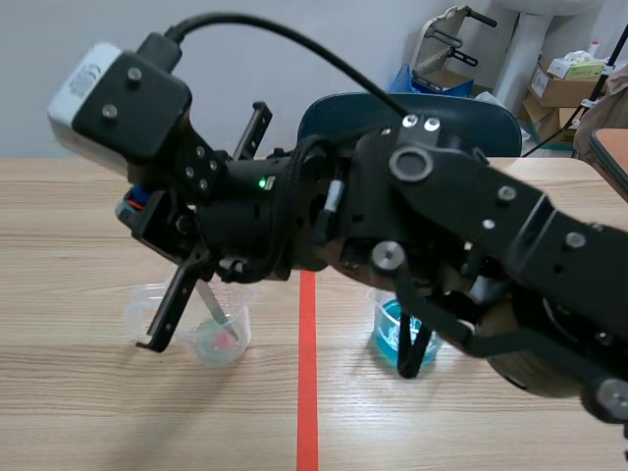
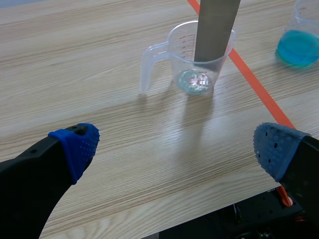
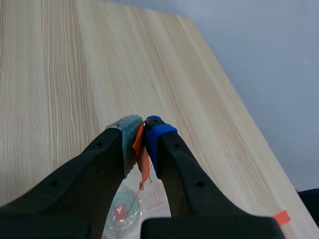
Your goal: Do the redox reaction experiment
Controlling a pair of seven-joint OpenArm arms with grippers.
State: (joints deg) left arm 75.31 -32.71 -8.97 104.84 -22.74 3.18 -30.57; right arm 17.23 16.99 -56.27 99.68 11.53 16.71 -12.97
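A clear plastic measuring cup (image 1: pixel 235 326) (image 2: pixel 182 50) stands on the wooden table, left of the red tape line, with a little clear liquid and pinkish bits at its bottom (image 3: pixel 119 213). My right arm reaches across from the right, and its gripper (image 1: pixel 194 277) (image 3: pixel 144 130) hangs over the cup, shut on a flat grey strip (image 1: pixel 208 300) (image 2: pixel 214 30) with an orange-red top end (image 3: pixel 141 152). The strip's lower end stands inside the cup. A beaker of blue liquid (image 1: pixel 385 329) (image 2: pixel 299 46) stands right of the line. My left gripper (image 2: pixel 175 144) is open and empty near the table's front edge; the scene view does not show it.
The red tape line (image 1: pixel 307 383) (image 2: pixel 255 87) runs between cup and beaker. My right arm's links partly cover the beaker in the scene view. A dark chair (image 1: pixel 491 123) and cardboard boxes (image 1: pixel 564 88) stand beyond the table's far edge.
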